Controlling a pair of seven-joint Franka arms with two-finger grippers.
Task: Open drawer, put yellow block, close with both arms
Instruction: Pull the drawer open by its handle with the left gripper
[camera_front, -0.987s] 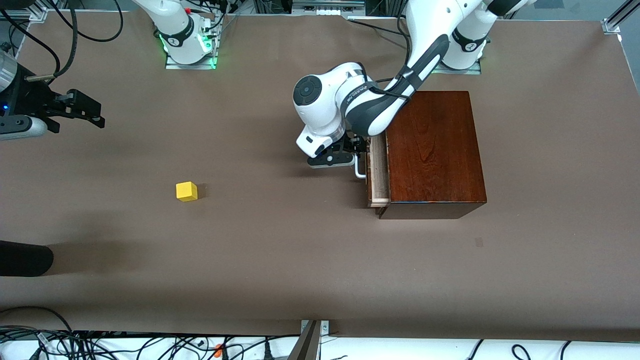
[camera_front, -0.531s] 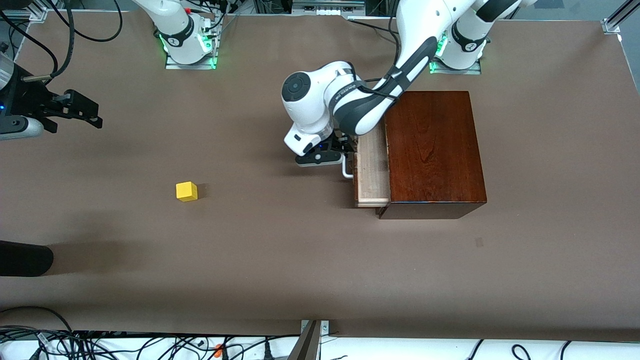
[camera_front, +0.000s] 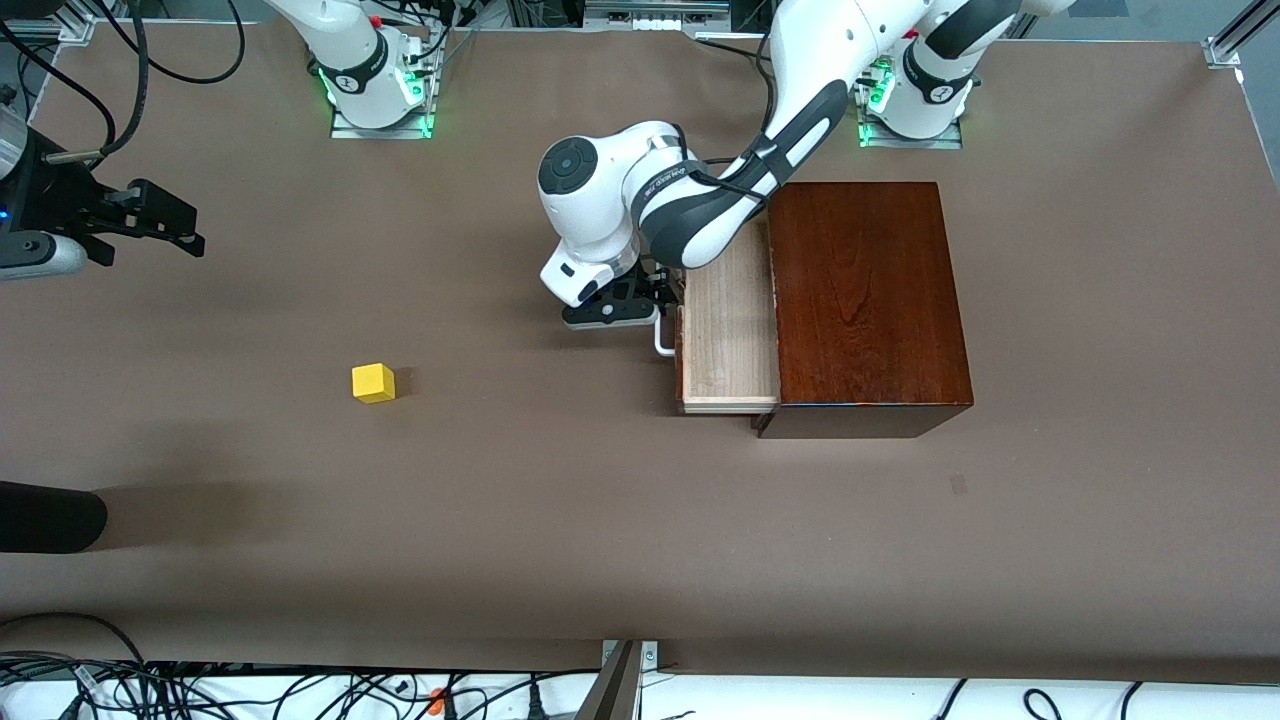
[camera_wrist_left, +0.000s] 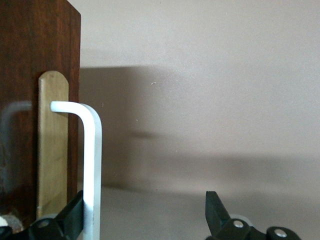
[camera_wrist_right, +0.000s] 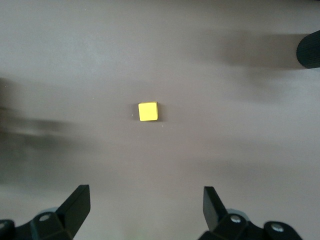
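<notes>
The drawer (camera_front: 728, 335) is pulled partway out of the dark reddish-brown box (camera_front: 865, 300), its pale tray bare. My left gripper (camera_front: 640, 305) is at the white U-shaped handle (camera_front: 663, 340). In the left wrist view the gripper (camera_wrist_left: 145, 215) is open, with one finger (camera_wrist_left: 72, 217) hooked against the handle (camera_wrist_left: 92, 165) between the bar and the dark drawer front (camera_wrist_left: 20, 75). The yellow block (camera_front: 373, 383) sits on the table toward the right arm's end. My right gripper (camera_front: 165, 218) hovers open and empty there. The right wrist view shows the block (camera_wrist_right: 148, 111) ahead of the open gripper (camera_wrist_right: 145, 207).
A black rounded object (camera_front: 50, 520) pokes in at the table's edge at the right arm's end, nearer the front camera than the block. It also shows in the right wrist view (camera_wrist_right: 310, 50). Cables lie along the table's near edge (camera_front: 300, 690).
My left gripper has pulled the handle toward the right arm's end, and the drawer has slid farther out of the box. The right gripper and the yellow block have barely moved.
</notes>
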